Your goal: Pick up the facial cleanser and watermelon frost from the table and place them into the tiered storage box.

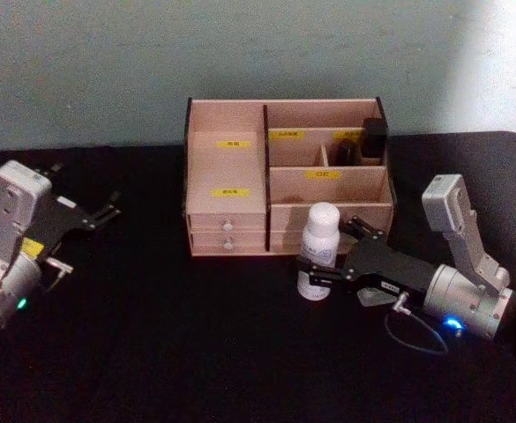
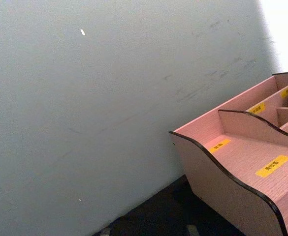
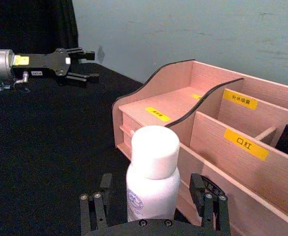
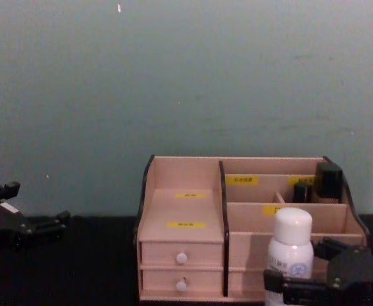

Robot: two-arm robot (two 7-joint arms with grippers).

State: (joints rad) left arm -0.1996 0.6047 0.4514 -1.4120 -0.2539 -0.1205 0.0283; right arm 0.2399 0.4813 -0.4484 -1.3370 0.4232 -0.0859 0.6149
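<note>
Black table (image 1: 196, 352).
Tiered storage box (image 1: 227, 163) at back centre, compartments open upward.
Right gripper (image 1: 316, 278) low on table, just before box's right half. Fingers (image 3: 210, 204) spread either side of white bottle (image 1: 322, 238), gap each side, nothing clamped.
Bottle upright, long axis vertical, cap up, close before box front; cleanser or frost, cannot tell.
Box directly behind bottle: likely squeeze, lift, short carry over front wall.
Left gripper (image 1: 106, 213) parked far left, fingers apart, empty.

bottle (image 1: 321, 254) just before tiered storage box (image 1: 231, 167), right side
</note>
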